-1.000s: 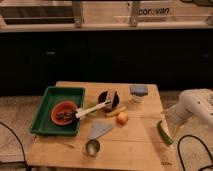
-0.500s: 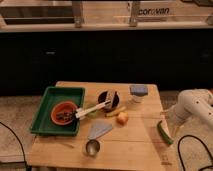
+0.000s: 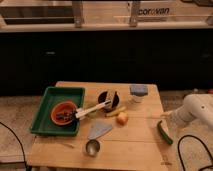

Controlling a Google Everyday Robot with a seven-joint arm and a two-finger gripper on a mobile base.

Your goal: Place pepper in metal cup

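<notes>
Arm (image 3: 199, 107) sits slightly closer to the right edge of the frame than a second ago. About as much of the pepper (image 3: 164, 133) shows now. It lies slanted at the right edge of the tabletop (image 3: 135, 152), in nearly the same spot as before.

My reading is no lift yet, so the task is at the pick stage. My end effector (image 3: 168, 116) hangs open just beside the pepper's upper end.

Cup (image 3: 92, 147) stands well apart at lower centre-left, near the front edge. Fruit (image 3: 122, 118) and pot (image 3: 108, 99) lie roughly between the two.

Hard to make out:
- Whether my end effector touches the pepper at all.
- The arm beyond the right frame edge, where it is cut off.
- Whether the pepper's lower tip overhangs the tabletop.
</notes>
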